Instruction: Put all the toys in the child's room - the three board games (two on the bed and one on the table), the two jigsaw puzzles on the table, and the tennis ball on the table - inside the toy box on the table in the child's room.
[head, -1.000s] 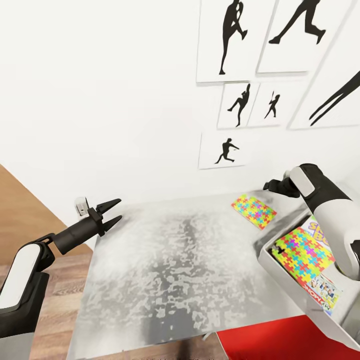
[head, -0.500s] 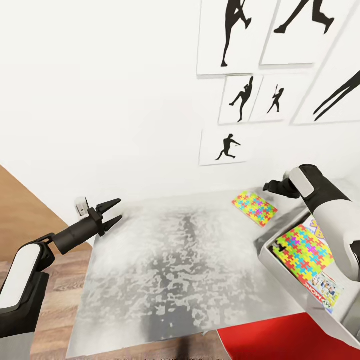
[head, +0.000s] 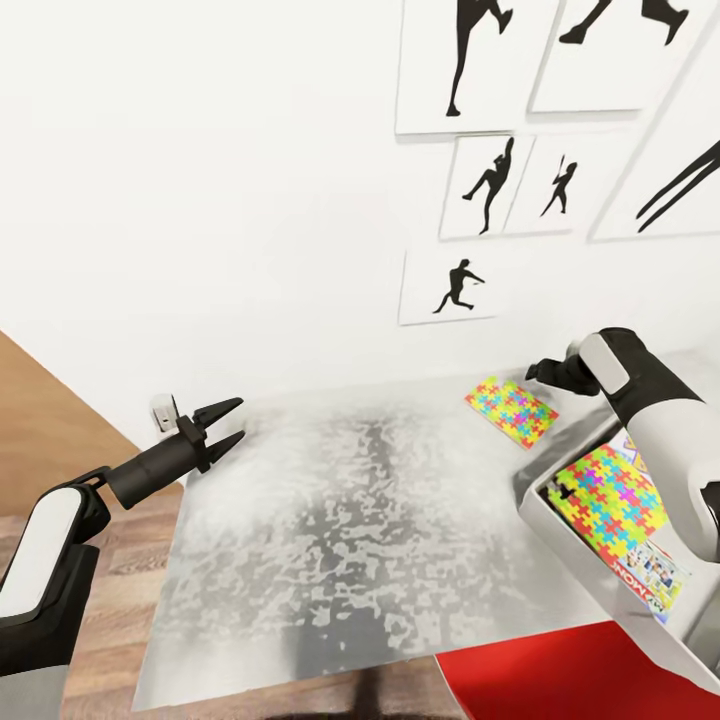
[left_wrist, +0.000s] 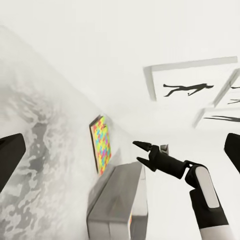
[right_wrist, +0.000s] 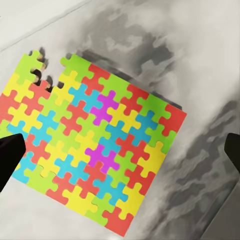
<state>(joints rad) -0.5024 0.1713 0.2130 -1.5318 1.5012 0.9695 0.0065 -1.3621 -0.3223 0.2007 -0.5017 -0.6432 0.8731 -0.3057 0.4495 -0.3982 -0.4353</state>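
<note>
Head view: we hover the spread, empty right gripper over the last puzzle near the table's far edge beside the box; next, descend and grip; left gripper open, idle.

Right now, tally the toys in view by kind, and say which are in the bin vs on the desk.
Multicolour jigsaw puzzle sheets: 2, one on the grey mottled table at, one in the pale grey toy box at
Printed board game boxes: 2, both in the toy box, Monopoly and a yellow-lettered one
Total: 4
</note>
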